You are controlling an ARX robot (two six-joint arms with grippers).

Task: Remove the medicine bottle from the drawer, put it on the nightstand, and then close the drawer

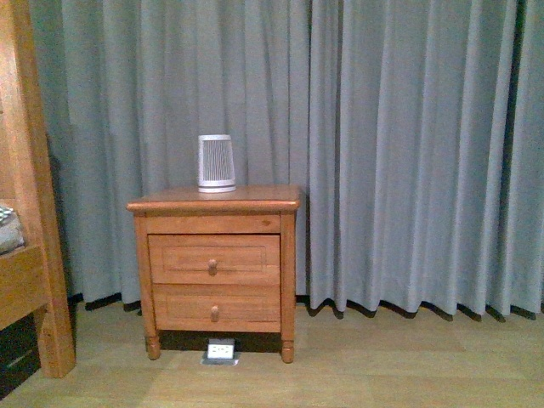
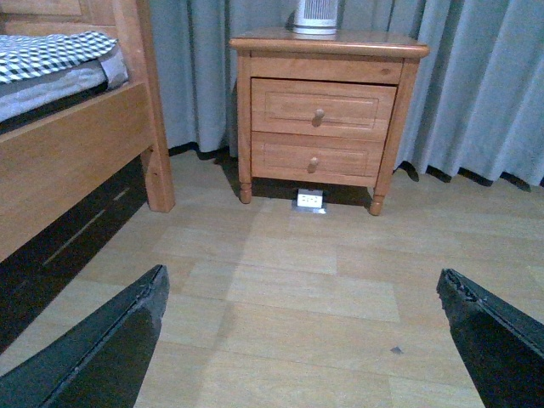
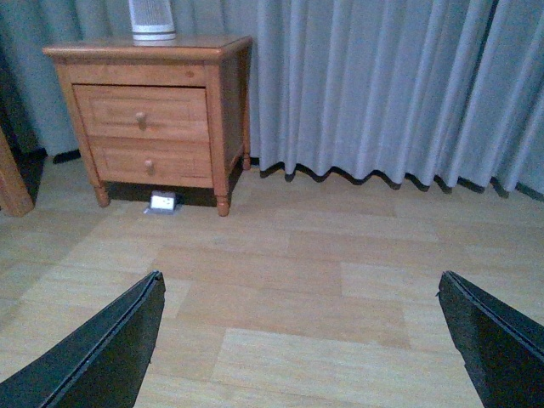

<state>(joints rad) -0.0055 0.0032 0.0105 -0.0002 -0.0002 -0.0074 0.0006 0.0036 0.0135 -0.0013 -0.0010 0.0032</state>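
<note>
The orange-brown nightstand (image 1: 213, 204) stands against the grey curtain, also in the left wrist view as the nightstand (image 2: 328, 43) and in the right wrist view as the nightstand (image 3: 144, 49). Its upper drawer (image 1: 213, 259) (image 2: 324, 108) (image 3: 141, 112) is shut, with one round knob. The medicine bottle is hidden from every view. My left gripper (image 2: 302, 285) is open over bare floor, well short of the nightstand. My right gripper (image 3: 302, 285) is open too, further from it and off to its right side. Neither arm shows in the front view.
A white ribbed cone device (image 1: 216, 162) stands on the nightstand top. A lower drawer (image 1: 216, 308) sits under the upper one. A small white box (image 1: 221, 349) lies on the floor beneath. The wooden bed frame (image 1: 30, 212) stands at the left, with curtain (image 1: 408, 153) behind.
</note>
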